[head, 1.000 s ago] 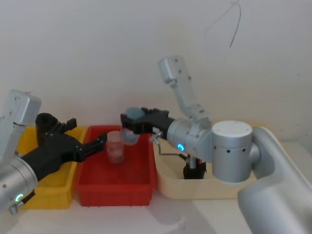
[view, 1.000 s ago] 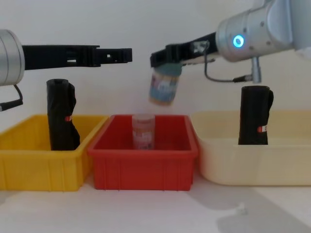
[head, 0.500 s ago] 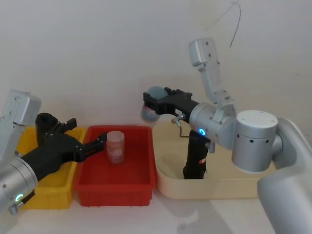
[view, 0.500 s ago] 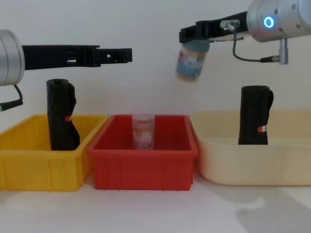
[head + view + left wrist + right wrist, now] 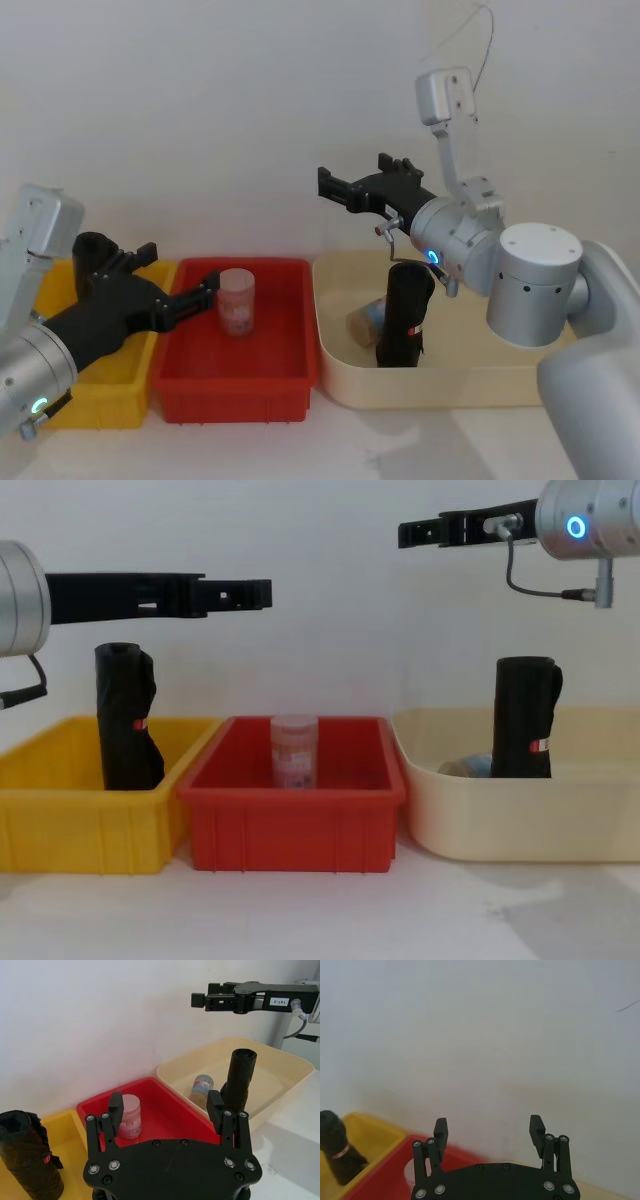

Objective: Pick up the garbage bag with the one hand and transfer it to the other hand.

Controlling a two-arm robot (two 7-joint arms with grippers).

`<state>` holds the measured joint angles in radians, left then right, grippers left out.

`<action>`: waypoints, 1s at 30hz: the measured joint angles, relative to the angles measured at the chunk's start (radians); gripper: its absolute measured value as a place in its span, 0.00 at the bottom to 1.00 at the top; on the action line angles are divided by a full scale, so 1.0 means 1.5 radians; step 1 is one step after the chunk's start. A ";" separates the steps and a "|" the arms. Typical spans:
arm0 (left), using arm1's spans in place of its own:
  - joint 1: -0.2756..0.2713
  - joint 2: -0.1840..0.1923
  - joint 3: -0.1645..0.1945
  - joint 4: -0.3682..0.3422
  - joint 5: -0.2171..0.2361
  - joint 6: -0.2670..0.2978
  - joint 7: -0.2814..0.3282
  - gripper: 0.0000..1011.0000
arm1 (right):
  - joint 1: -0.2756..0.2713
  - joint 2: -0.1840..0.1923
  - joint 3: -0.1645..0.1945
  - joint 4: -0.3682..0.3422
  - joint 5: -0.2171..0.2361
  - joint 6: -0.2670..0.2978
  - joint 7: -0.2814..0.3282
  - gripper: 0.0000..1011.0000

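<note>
The garbage bag (image 5: 404, 316) (image 5: 524, 718) is a straight black roll with a red-and-white label, standing upright in the beige bin (image 5: 500, 820). It also shows in the left wrist view (image 5: 238, 1079). My right gripper (image 5: 352, 182) (image 5: 405, 532), on the blue-lit arm, hangs open and empty high above the seam between the red and beige bins, up and to the left of the bag. My left gripper (image 5: 180, 270) (image 5: 262, 593), on the green-lit arm, is open and empty above the red bin (image 5: 290, 830), its open fingers framing the bins in the left wrist view (image 5: 165, 1105).
A lumpier black roll (image 5: 126, 718) stands in the yellow bin (image 5: 60, 830). A pink-lidded jar (image 5: 237, 300) stands upright in the red bin. A blue-lidded jar (image 5: 368, 318) (image 5: 202, 1087) lies in the beige bin beside the bag. A white wall is close behind.
My right gripper carried the blue-lidded jar rightward from over the red bin, let it go, and rose. The jar now lies in the beige bin. The left arm has not moved.
</note>
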<state>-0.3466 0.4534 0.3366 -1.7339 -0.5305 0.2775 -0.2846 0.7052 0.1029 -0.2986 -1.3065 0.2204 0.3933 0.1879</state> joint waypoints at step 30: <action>0.000 0.000 0.000 0.000 0.000 0.000 0.000 0.99 | -0.137 0.036 -0.023 -0.152 0.039 -0.011 0.073 0.99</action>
<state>-0.3466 0.4534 0.3366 -1.7339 -0.5305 0.2775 -0.2846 0.4992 0.1564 -0.3328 -1.5352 0.2789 0.3763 0.2972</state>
